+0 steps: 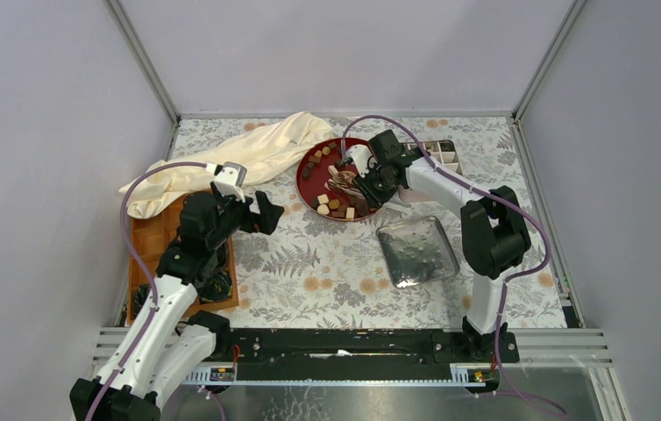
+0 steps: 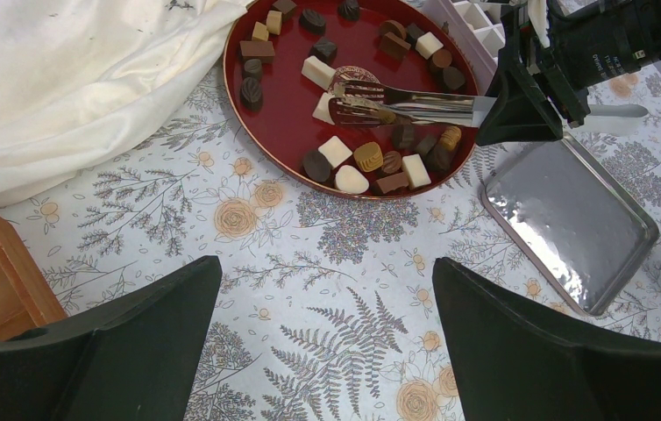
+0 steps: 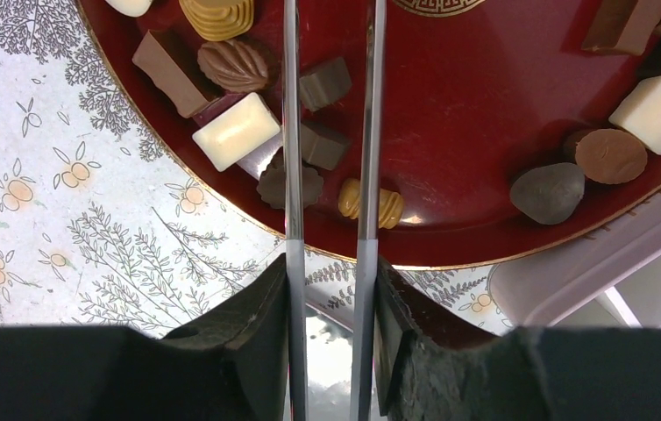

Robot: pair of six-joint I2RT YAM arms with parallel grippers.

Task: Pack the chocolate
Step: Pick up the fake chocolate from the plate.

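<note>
A table covered in a flower-print cloth (image 1: pixel 309 263) carries a crumpled cream fabric (image 1: pixel 248 153) at the far left and a wooden tray (image 1: pixel 153 237) at the near left. Above the cloth beside that tray, the left gripper (image 2: pixel 323 281) hovers with its jaws spread wide and nothing between them. A silver metal tray (image 1: pixel 416 252) lies right of centre, and a white divided box (image 1: pixel 445 156) sits at the far right. Just left of the box, a round red plate (image 2: pixel 287 123) holds the chocolate (image 2: pixel 366 158), dark, tan and cream pieces scattered over it. The right gripper (image 3: pixel 329 272) clamps a pair of metal tongs (image 2: pixel 406 103), whose blades reach over the plate with two dark pieces between them.
</note>
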